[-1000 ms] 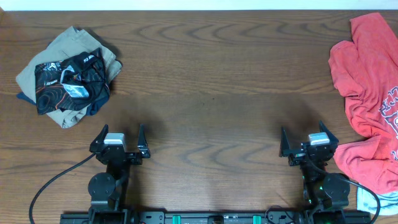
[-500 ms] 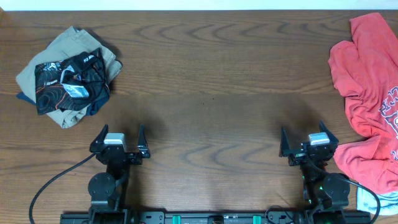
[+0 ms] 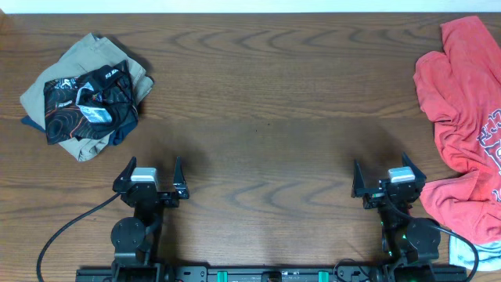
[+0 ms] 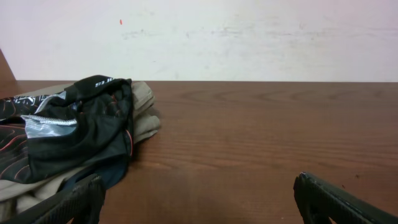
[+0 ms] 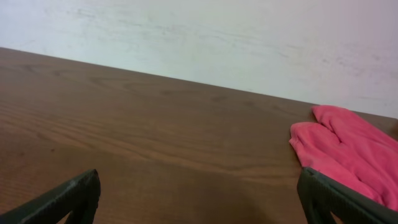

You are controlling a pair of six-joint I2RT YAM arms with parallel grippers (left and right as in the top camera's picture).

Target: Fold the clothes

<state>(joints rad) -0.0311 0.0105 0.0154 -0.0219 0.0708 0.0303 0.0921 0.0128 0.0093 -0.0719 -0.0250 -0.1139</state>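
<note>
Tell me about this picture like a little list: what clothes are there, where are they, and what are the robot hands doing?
clothes on the left: black patterned garment lying on top of a tan garment, crumpled in a pile
clothes on the right: red shirt, rumpled, at the table edge
folded yet: none
left gripper: open, empty, near the pile but not touching it
right gripper: open, empty, beside the red shirt
table: brown wood, bare in the middle

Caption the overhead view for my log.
Left gripper and right gripper open, idle; clothes pile left, red shirt right.
</note>
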